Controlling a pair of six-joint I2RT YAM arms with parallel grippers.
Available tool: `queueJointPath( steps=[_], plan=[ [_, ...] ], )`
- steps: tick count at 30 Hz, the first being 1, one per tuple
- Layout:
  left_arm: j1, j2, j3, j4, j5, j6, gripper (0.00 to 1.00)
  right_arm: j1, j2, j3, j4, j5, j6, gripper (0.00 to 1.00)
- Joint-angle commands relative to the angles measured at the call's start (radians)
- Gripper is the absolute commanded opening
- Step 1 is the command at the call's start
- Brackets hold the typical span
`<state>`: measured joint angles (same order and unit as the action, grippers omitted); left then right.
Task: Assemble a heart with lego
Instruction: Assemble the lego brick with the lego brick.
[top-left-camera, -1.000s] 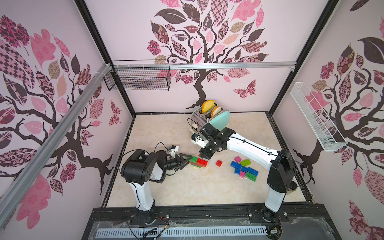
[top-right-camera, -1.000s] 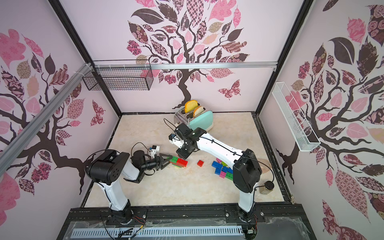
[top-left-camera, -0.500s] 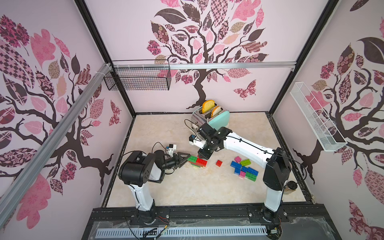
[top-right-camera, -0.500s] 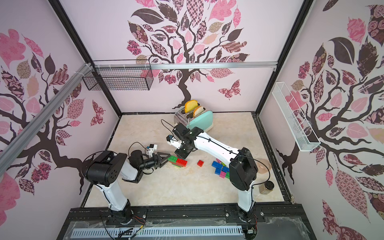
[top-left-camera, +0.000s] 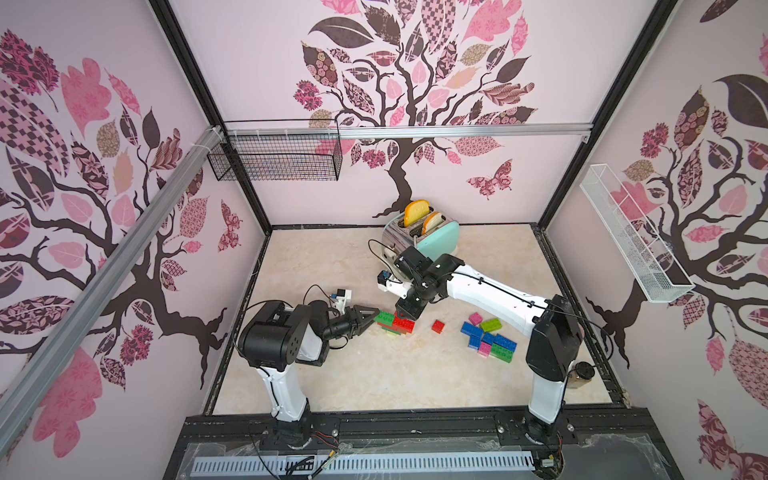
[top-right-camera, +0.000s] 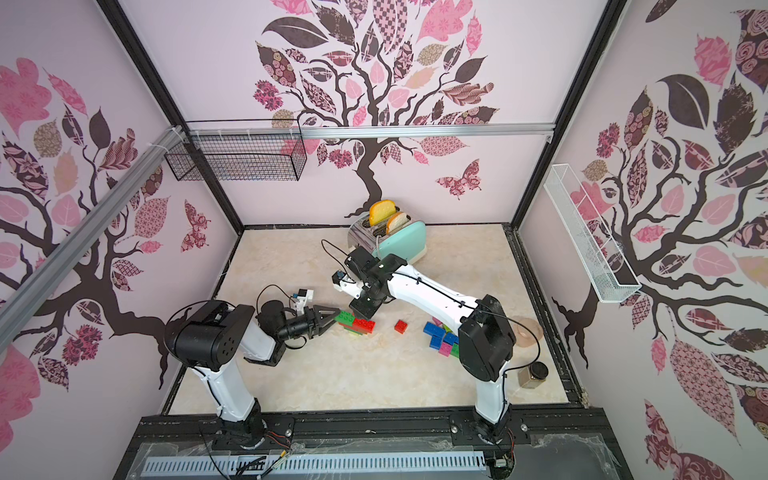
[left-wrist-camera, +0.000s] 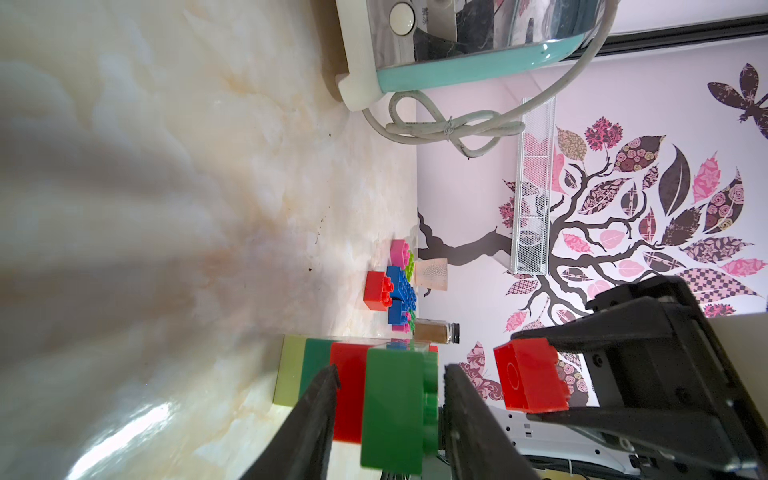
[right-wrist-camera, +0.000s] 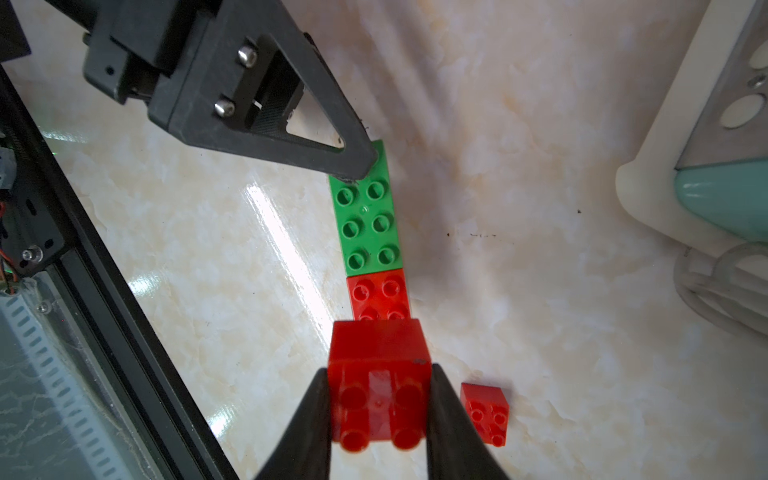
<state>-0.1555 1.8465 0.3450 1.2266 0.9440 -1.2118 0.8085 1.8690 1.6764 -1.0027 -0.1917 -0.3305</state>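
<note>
The right gripper (right-wrist-camera: 380, 374) pinched a small red four-stud plastic brick (right-wrist-camera: 378, 353), held just over the red end of a layered green-and-red lego stack (right-wrist-camera: 376, 291). At the stack's far end the left gripper (left-wrist-camera: 390, 372) straddled the long green top brick (left-wrist-camera: 395, 411) — jaws narrow, grip impossible to confirm. Beyond lay loose blue, pink and green bricks (top-left-camera: 488, 338).

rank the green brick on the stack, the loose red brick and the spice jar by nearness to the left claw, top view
1. green brick: between the jaws of the left claw.
2. loose red brick: lying alone, further toward the right side.
3. spice jar: far off at the right front edge.
</note>
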Motion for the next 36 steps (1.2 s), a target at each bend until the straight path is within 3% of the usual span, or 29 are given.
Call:
queueJointPath(
  steps=[1,11,36],
  plan=[
    [0.007,0.010,-0.003,0.022,-0.009,0.000,0.44,0.005,-0.006,0.014,-0.006,-0.020,-0.010,0.20],
    [0.010,0.011,-0.002,0.022,-0.004,0.001,0.37,0.030,0.021,0.030,-0.018,-0.029,-0.046,0.20],
    [0.009,0.008,-0.008,0.028,0.004,0.009,0.18,0.060,0.196,0.253,-0.120,0.025,-0.136,0.21]
  ],
)
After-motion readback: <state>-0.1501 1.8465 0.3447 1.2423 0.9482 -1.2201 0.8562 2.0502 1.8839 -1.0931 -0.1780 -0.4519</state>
